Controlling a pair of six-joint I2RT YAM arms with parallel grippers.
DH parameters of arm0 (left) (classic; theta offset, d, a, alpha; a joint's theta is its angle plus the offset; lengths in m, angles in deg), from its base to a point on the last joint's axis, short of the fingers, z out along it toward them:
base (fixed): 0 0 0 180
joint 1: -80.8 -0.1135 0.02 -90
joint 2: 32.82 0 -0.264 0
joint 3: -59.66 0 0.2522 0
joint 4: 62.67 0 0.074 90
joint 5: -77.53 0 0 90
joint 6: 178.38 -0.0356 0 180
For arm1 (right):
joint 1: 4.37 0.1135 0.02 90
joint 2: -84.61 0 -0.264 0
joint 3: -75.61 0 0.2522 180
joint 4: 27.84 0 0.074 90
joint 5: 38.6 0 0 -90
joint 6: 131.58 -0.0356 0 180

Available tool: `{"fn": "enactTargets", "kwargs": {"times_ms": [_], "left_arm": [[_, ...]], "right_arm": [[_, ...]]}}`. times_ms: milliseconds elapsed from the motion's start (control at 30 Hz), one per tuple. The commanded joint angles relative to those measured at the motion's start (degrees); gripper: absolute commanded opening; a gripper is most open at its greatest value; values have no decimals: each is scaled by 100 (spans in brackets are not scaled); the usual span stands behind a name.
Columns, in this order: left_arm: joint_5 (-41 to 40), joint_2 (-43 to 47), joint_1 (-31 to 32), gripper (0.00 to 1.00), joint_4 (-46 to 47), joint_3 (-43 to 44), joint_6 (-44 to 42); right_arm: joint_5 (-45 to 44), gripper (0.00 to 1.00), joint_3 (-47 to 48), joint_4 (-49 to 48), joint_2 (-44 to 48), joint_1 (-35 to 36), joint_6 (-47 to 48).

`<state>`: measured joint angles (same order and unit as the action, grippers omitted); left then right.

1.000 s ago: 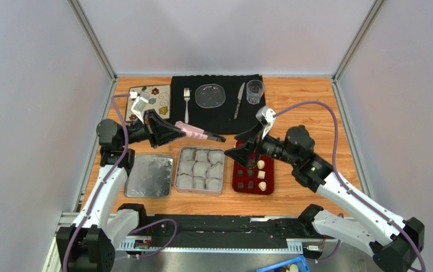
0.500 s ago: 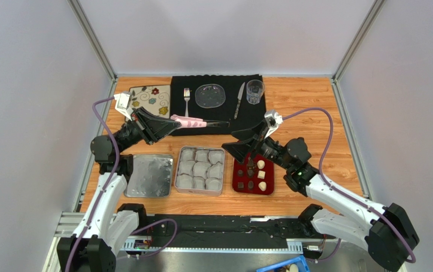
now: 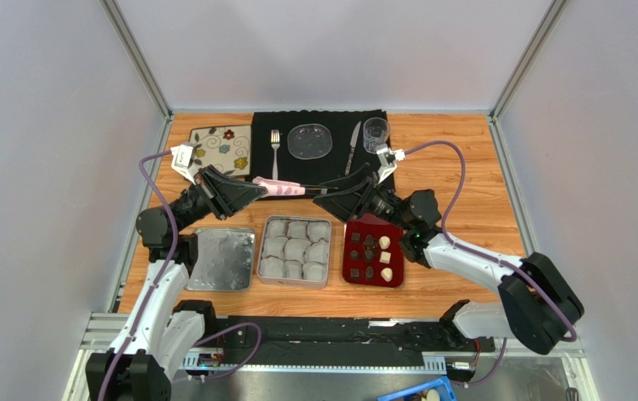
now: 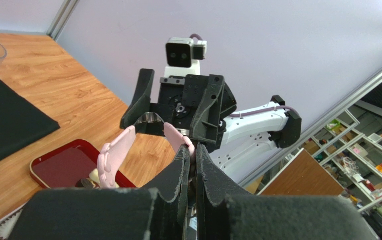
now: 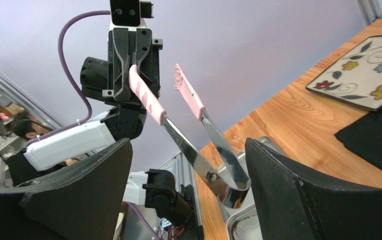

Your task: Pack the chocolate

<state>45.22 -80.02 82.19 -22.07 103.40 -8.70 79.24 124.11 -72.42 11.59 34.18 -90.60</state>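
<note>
Your left hand (image 3: pixel 245 190) was clamped on the pink tongs (image 3: pixel 285 185); your right hand (image 3: pixel 328 203) gaped wide around their steel tips. The chocolate (image 3: pixel 385 243) lay on the red tray (image 3: pixel 372 283), right of the tin (image 3: pixel 259 255). I'd judge those pieces light, smooth and easily marked, so pinch each gently across its sides.

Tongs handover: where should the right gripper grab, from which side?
The tongs: bare steel arms near the joined end, which points at the open right gripper. Come from the right along their length, straddling both arms; the left gripper holds a pink end.
</note>
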Motion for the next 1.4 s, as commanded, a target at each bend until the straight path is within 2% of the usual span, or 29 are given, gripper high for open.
{"fn": "enactTargets", "kwargs": {"times_ms": [0,133,300,567,667,733,1000,1367], "left_arm": [[-100,132,-25,0,381,-1,118],[-109,141,-25,0,373,-53,127],[-100,202,-25,0,399,-167,101],[-135,238,-33,0,390,-264,65],[-118,246,-25,0,381,-282,30],[-135,246,-25,0,390,-282,13],[-100,246,-25,0,408,-273,-14],[-47,308,-25,0,408,-405,-31]], "right_arm": [[196,86,296,-1344,-467,-22,-714],[240,84,366,-1644,-705,-22,-882],[363,77,516,-1653,-828,-14,-935],[608,65,692,-1513,-969,13,-987],[767,62,762,-1189,-969,83,-874],[820,62,824,-846,-943,135,-768],[899,59,859,-468,-908,153,-653],[767,48,806,-590,-820,162,-680]]}}
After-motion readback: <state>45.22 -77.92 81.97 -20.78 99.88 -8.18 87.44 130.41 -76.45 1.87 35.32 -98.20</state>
